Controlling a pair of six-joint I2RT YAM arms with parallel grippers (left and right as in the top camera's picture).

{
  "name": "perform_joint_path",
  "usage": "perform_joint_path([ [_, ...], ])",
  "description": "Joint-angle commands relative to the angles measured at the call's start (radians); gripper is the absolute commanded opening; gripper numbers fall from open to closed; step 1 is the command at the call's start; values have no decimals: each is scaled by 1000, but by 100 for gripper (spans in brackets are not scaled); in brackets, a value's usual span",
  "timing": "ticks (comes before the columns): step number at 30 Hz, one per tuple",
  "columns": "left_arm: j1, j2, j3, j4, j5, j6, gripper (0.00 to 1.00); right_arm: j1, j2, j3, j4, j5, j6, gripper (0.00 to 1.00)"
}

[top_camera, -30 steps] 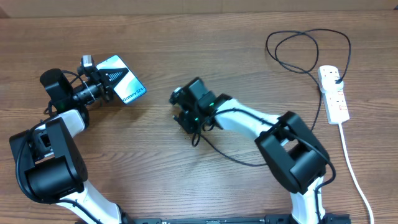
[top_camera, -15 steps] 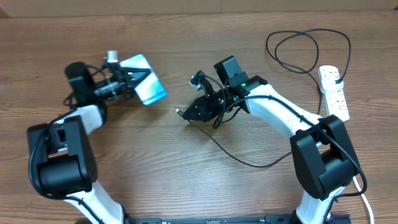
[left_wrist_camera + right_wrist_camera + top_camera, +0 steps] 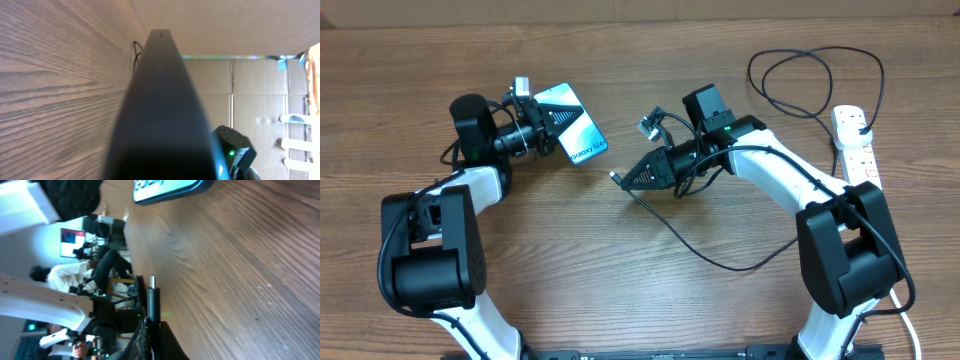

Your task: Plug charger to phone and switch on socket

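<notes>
The left gripper [image 3: 546, 124] is clamped on the phone [image 3: 576, 132], left of centre over the desk [image 3: 620, 300]. The right gripper [image 3: 630, 177] pinches the charger [image 3: 153, 300] at its connector, tip toward the phone but apart from it. The socket [image 3: 855, 150] lies at the far right.

phone [image 3: 572, 128]: 1 | charger [image 3: 720, 264]: 1 | socket [image 3: 856, 150]: 1 | arms: 2 (left arm [image 3: 430, 250], right arm [image 3: 775, 170])
</notes>
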Motion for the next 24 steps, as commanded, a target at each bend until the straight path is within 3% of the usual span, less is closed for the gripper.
perform_joint_path([
  [1, -14, 5, 29, 47, -18, -120, 4, 0, 0, 10, 21, -88, 2, 4],
  [11, -27, 5, 29, 40, 3, -222, 4, 0, 68, 10, 174, -234, 129, 4],
  [24, -32, 5, 29, 40, 53, -183, 4, -8, 88, 10, 329, -250, 309, 4],
])
